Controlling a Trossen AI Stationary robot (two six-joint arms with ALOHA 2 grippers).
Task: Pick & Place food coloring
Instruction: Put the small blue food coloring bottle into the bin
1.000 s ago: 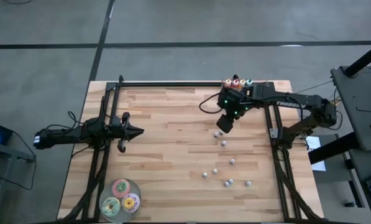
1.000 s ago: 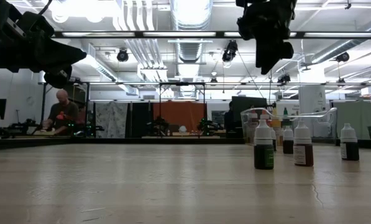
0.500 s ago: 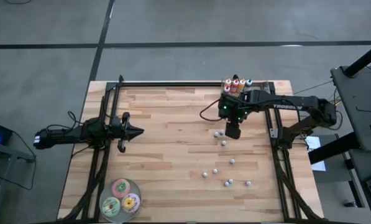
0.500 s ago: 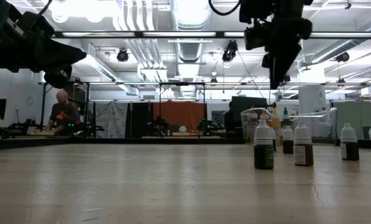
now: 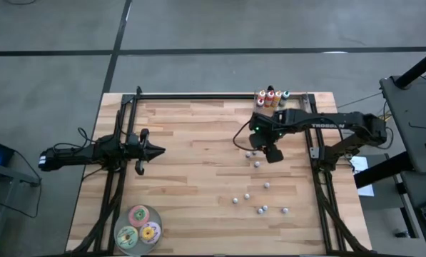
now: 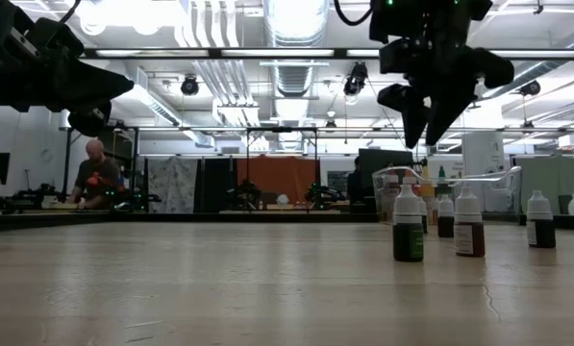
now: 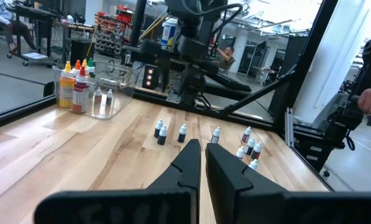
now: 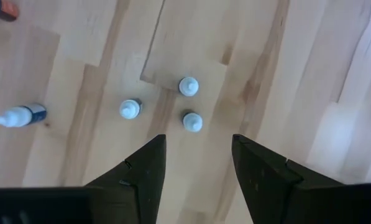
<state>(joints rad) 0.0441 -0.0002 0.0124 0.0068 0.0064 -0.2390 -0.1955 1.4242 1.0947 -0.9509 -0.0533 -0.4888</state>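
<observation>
Hovering over the loose food coloring bottles (image 5: 257, 165) in the high view, the right gripper (image 5: 272, 153) is seen above the table (image 5: 191, 178), near the clear tray (image 5: 272, 98) where several bottles already stand; the left gripper (image 5: 158, 150) waits well apart.

In the low view, the right gripper's fingers (image 6: 409, 108) are spread and empty above upright dark bottles (image 6: 408, 229).

In the left wrist view, the left fingers (image 7: 188, 163) are pressed together on nothing.

In the right wrist view, three capped bottles (image 8: 192, 121) are framed just beyond the parted fingers (image 8: 149, 163). Each bottle is judged light, stiff, smooth and easily toppled; it is best taken low around the body, below the narrow cap.
</observation>
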